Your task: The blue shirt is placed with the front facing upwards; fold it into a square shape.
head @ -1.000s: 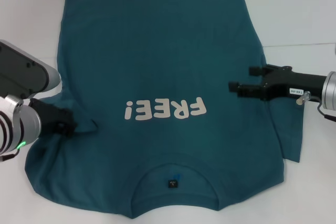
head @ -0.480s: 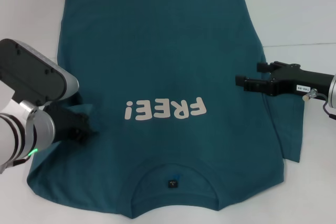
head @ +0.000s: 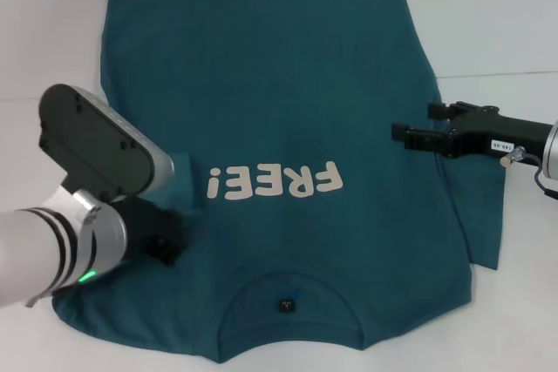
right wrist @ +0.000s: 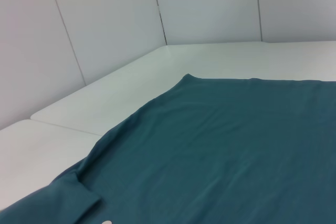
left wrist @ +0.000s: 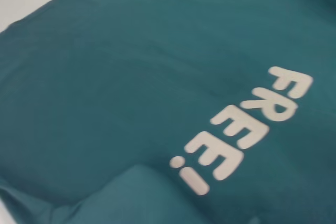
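Blue shirt (head: 279, 111): spread front-up on the white bench (head: 488, 15), collar near, its left sleeve folded inward beside the lettering.
Left gripper (head: 161, 241): low on that sleeve fold; finger spacing cannot be told.
Right gripper (head: 417, 128): jaws parted over the shirt's right edge, holding nothing.

The left arm (head: 61, 241) was silver with black bands, a green light and a dark grey housing. The right gripper (head: 425, 126) was black, slim and two-fingered, carrying a small white label beside a silver wrist.
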Robot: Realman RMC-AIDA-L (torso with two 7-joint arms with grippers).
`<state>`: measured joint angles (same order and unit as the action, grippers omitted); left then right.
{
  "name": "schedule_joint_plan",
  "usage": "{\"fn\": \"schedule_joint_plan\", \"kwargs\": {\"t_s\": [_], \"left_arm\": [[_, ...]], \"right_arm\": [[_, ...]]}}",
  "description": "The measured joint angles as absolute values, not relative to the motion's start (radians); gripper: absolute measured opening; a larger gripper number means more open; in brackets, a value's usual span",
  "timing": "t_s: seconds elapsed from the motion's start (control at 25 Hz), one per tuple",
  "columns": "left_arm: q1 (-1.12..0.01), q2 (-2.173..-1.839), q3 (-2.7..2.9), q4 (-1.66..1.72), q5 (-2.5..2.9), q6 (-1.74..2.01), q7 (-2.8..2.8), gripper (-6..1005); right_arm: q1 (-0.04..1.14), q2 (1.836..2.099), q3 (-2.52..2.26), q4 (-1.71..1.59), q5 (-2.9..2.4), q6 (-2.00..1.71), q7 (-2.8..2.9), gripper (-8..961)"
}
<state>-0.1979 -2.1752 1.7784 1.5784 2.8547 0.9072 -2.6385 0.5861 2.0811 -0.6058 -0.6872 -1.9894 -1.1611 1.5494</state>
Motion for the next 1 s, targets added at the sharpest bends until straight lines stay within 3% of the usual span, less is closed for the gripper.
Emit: {"fn": "schedule_joint_plan", "kwargs": {"t_s": [1.0], "left_arm": [[-0.190,-2.173,1.736,1.536,2.855,0.955,-2.650,8]], "right_arm": [[0.583,2.083,-0.615,-0.686,-1.988,-1.169,1.572,911]]}}
